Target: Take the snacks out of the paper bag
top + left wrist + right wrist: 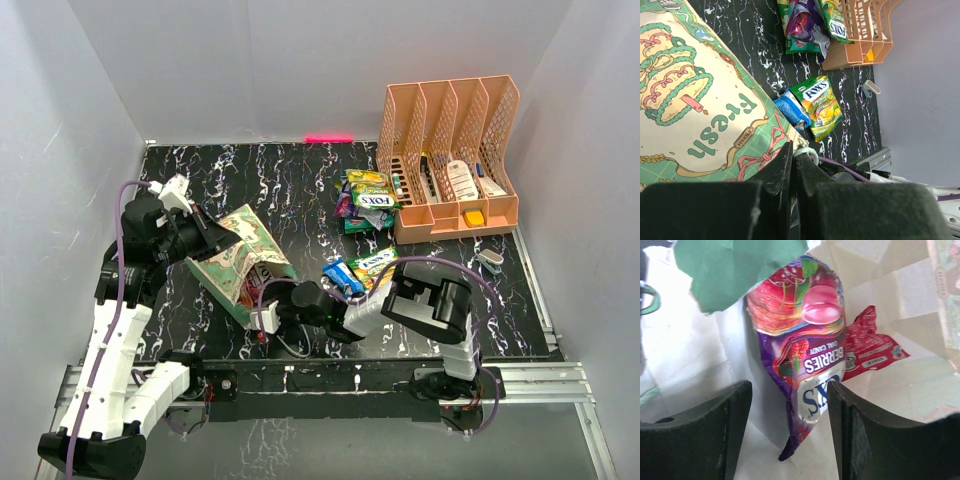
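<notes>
Paper bag [235, 262] lies tilted on the left-centre of the black marbled desk [270, 180], mouth toward the near edge. Its cream front panel shows a cake drawing and the word "Fresh". Left gripper [792, 162] is closed, pinching the bag's edge next to a white string handle [807, 150]. Right gripper [789, 405] is inside the bag's pale interior with its jaws apart, straddling a purple packet [800, 335] that reads "BERRIES", "CANDY" and part of the FOX'S logo. The packet is not clamped: there is a gap on one side. A red packet [872, 347] lies behind it, deeper in the bag; its text is too small to read. Out on the desk just right of the bag sit a green-yellow packet [817, 105] marked "FOX'S" and a blue packet [792, 110], touching. A pile of packets [367, 200], one reading "FOX'S", sits beside the peach organizer [450, 110].
</notes>
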`<state>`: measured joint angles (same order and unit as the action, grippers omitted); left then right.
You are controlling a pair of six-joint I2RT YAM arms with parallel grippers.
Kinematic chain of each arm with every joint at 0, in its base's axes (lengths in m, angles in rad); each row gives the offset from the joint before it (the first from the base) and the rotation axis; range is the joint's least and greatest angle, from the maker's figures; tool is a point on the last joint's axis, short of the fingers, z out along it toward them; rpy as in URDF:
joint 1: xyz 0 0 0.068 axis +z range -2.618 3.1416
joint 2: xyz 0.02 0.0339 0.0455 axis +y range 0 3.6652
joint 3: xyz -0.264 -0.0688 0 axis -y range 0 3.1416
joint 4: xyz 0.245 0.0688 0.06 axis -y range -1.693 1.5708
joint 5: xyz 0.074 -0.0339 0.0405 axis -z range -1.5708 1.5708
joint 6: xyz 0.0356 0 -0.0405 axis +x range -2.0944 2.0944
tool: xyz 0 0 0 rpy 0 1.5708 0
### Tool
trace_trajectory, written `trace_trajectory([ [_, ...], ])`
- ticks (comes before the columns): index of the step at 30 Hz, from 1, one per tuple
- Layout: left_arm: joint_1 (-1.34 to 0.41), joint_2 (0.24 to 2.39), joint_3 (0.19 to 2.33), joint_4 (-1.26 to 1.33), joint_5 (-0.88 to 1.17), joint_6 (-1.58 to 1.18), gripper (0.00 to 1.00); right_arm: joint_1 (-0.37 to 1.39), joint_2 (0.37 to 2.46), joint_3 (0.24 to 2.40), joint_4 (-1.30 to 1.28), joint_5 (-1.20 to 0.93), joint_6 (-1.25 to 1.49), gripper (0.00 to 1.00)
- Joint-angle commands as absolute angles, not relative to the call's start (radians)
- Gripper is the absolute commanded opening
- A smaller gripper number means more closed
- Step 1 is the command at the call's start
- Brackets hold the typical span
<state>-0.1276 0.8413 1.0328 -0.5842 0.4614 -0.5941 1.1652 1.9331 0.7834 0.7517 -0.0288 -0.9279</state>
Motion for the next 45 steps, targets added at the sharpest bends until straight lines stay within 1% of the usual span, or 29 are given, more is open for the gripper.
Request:
trace_trajectory([
  [1, -0.129, 0.831, 1.030, -0.571, 0.487, -0.599, 0.00, 1.173, 2.006, 0.845, 0.956, 0.065, -1.025, 0.66],
  [4, -0.129, 0.835, 1.033, -0.575, 0.488, -0.597, 0.00, 1.174, 2.044, 0.878, 1.000, 0.064, -1.048, 0.70],
  [9, -0.128, 0.833, 1.035, -0.579, 0.485, -0.593, 0.00, 1.163, 2.124, 0.971, 0.964, 0.059, -1.077, 0.71],
  [10, -0.129, 0.832, 1.035, -0.582, 0.484, -0.592, 0.00, 1.161, 2.140, 0.990, 0.956, 0.068, -1.082, 0.67],
  [11, -0.129, 0.833, 1.037, -0.585, 0.482, -0.591, 0.00, 1.162, 2.150, 1.006, 0.948, 0.080, -1.086, 0.60],
  [13, -0.129, 0.833, 1.040, -0.596, 0.477, -0.584, 0.00, 1.163, 2.137, 1.013, 0.930, 0.087, -1.074, 0.44],
  [16, -0.129, 0.830, 1.039, -0.604, 0.466, -0.577, 0.00, 1.166, 2.068, 1.004, 0.835, 0.071, -1.012, 0.21],
  [18, -0.129, 0.831, 1.036, -0.604, 0.463, -0.574, 0.00, 1.169, 2.009, 0.990, 0.777, 0.072, -0.952, 0.09],
  [19, -0.130, 0.833, 1.033, -0.602, 0.461, -0.575, 0.00, 1.170, 1.978, 0.983, 0.748, 0.069, -0.918, 0.08],
  [22, -0.129, 0.838, 1.025, -0.596, 0.459, -0.574, 0.00, 1.170, 1.898, 0.983, 0.625, 0.053, -0.803, 0.07],
  [27, -0.128, 0.835, 1.029, -0.590, 0.455, -0.580, 0.00, 1.170, 1.823, 1.007, 0.393, 0.010, -0.594, 0.07],
  [30, -0.129, 0.828, 1.034, -0.590, 0.451, -0.585, 0.00, 1.170, 1.757, 0.977, 0.349, -0.025, -0.501, 0.07],
  [33, -0.129, 0.821, 1.038, -0.594, 0.441, -0.588, 0.00, 1.174, 1.658, 0.958, 0.306, -0.092, -0.398, 0.07],
  [36, -0.129, 0.819, 1.038, -0.596, 0.435, -0.590, 0.00, 1.173, 1.551, 0.938, 0.269, -0.092, -0.274, 0.07],
  [38, -0.129, 0.818, 1.039, -0.595, 0.432, -0.590, 0.00, 1.173, 1.484, 0.936, 0.190, -0.122, -0.250, 0.07],
  [42, -0.129, 0.816, 1.038, -0.597, 0.413, -0.588, 0.00, 1.173, 1.305, 0.885, 0.044, -0.290, -0.252, 0.07],
  [45, -0.129, 0.815, 1.041, -0.605, 0.389, -0.582, 0.00, 1.173, 1.153, 0.834, -0.038, -0.340, -0.182, 0.07],
])
